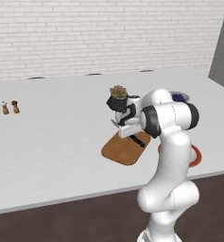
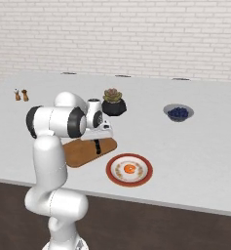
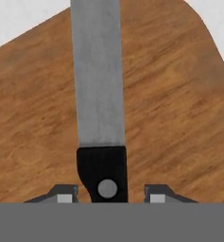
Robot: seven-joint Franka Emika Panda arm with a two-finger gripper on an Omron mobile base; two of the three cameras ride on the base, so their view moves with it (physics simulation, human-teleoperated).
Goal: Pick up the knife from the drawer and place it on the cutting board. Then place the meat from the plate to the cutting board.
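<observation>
On the counter [image 1: 52,156], my pincer [image 3: 107,198] is hanging low over the cutting board [image 1: 120,150], tips pointing down at the wood. Its two fingers [image 3: 64,194] are standing apart on either side of the knife [image 3: 100,94], with a gap showing between each tip and the black handle; I am gripping nothing. The knife is lying flat on the board, grey blade running away from my hand toward the board's far rounded corner. Just beside the board, the plate [image 2: 142,177] is sitting with the meat [image 2: 129,169] at its middle. Farther back, a potted plant [image 2: 113,101] is standing, and a bowl [image 2: 178,113] of dark blue contents well off toward the right.
</observation>
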